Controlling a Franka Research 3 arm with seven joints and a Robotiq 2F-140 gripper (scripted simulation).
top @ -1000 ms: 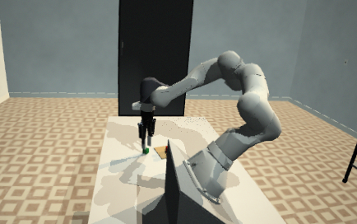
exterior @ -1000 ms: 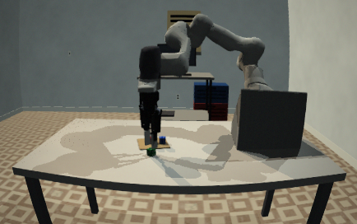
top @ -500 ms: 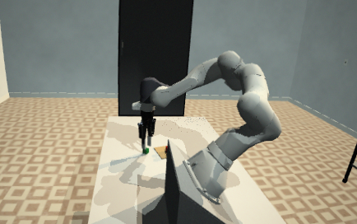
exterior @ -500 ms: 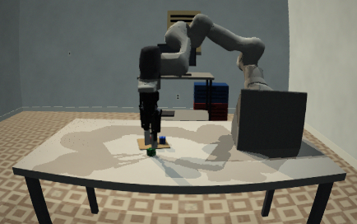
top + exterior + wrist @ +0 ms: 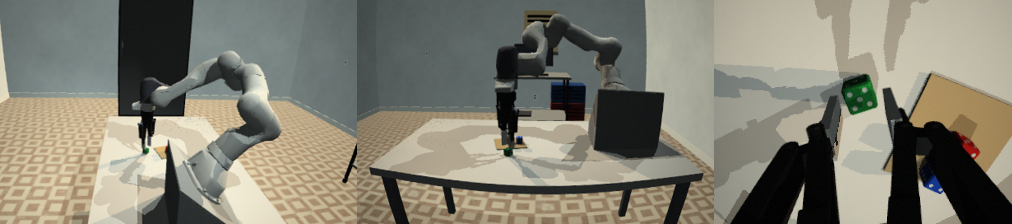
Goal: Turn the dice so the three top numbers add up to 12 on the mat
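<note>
A green die (image 5: 146, 151) (image 5: 508, 152) (image 5: 859, 97) lies on the table beside the mat, with five pips on the face towards the wrist camera. My gripper (image 5: 146, 147) (image 5: 507, 145) (image 5: 862, 104) points down, partly open and empty. In the wrist view the die shows between the fingertips, nearer the left one, with a gap to the right one. The tan mat (image 5: 159, 151) (image 5: 498, 144) (image 5: 934, 100) lies flat. A blue die (image 5: 519, 140) (image 5: 933, 181) and a red die (image 5: 166, 149) (image 5: 970, 145) are on it near each other, partly hidden by the gripper; their top numbers are unclear.
The white table (image 5: 119, 198) (image 5: 460, 166) carries the dark robot pedestal (image 5: 173, 177) (image 5: 628, 123), well away from the dice. In the wrist view the mat is to the right of the green die. Shadows of the arm fall across the table.
</note>
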